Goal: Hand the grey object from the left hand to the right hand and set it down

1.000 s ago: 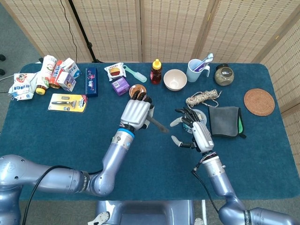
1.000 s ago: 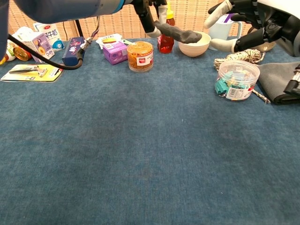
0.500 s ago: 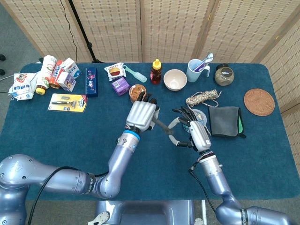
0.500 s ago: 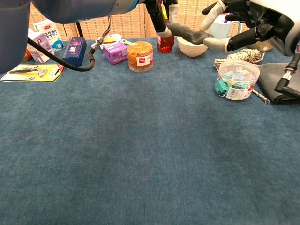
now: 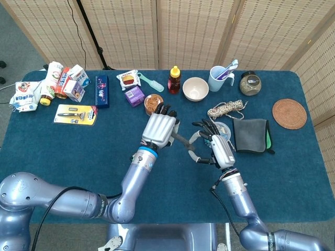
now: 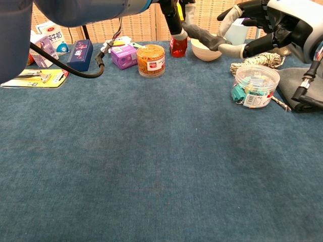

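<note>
The grey object (image 5: 182, 140) is a slim, dark strip held in the air above the middle of the table (image 5: 63, 151), slanting from the left hand (image 5: 158, 127) down toward the right hand (image 5: 215, 146). In the chest view the grey object (image 6: 202, 35) sticks out from under the left hand's fingers (image 6: 175, 20), which are curled round its near end and grip it. Its free end reaches the right hand (image 6: 270, 25), lying in the gap between that hand's thumb and its curved fingers (image 6: 252, 11). The thumb tip seems to touch the strip from below, but whether the fingers have closed on it I cannot tell; they look spread and arched, not pressed together. The two hands face each other, close, with the strip bridging them.

Just behind the right hand lies a clear round tub (image 6: 254, 85) of small coloured bits, with a coil of rope (image 5: 226, 110) beyond it and a folded dark cloth (image 5: 251, 135) to its right side. A clear jar of orange strands (image 6: 151, 60) stands behind the left hand. Along the far edge of the table are a white bowl (image 5: 195, 88), a red sauce bottle (image 5: 174, 80), a blue cup (image 5: 218, 78) with a toothbrush, and a purple box (image 5: 135, 95). A woven coaster (image 5: 289, 113) lies near the right edge.
</note>
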Tool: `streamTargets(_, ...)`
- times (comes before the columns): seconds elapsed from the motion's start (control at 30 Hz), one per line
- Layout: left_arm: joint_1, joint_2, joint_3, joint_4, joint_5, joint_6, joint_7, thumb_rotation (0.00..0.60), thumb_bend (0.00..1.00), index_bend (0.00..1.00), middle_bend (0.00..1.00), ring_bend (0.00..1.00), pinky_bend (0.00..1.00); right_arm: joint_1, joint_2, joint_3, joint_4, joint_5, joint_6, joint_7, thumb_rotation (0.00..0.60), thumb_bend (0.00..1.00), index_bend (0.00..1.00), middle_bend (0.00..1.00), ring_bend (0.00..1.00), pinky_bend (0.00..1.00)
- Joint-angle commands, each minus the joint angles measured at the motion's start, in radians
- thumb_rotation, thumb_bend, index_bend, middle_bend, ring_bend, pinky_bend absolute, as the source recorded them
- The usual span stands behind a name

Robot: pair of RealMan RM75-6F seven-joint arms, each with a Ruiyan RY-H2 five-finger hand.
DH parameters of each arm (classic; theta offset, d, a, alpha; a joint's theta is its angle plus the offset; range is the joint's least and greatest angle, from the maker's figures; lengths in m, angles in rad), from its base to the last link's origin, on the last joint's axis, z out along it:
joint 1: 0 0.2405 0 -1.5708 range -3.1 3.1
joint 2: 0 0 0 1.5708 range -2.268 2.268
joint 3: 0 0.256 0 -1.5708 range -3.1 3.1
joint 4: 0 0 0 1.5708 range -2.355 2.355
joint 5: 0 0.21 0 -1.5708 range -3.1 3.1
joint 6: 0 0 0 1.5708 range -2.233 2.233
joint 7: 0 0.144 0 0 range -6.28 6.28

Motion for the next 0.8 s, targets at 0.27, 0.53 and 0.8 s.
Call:
streamTargets(0.27,0.009,-0.002,0.009,0.007,0.015,0.005,-0.003,0.600,0.50,0.76,0.27,0.07,0.00,0.000,-0.001,-0.004,0.000,0.001,-0.002,-0.001,0.600,0.31,0.43,0.18,0.07,0.00)
streamTargets(0.53,0.016,-0.005,0.012,0.005,0.025,0.006,-0.006,0.600,0.50,0.76,0.27,0.07,0.00,0.002,-0.014,0.000,0.007,0.006,0.006,-0.015,0.600,0.31,0.42,0.11,0.01,0.00)
streamTargets(0.8,0.017,-0.013,0.012,0.007,0.032,0.009,-0.005,0.600,0.50,0.76,0.27,0.07,0.00,0.005,-0.025,0.003,0.009,0.010,0.013,-0.029,0.600,0.31,0.40,0.06,0.00,0.00)
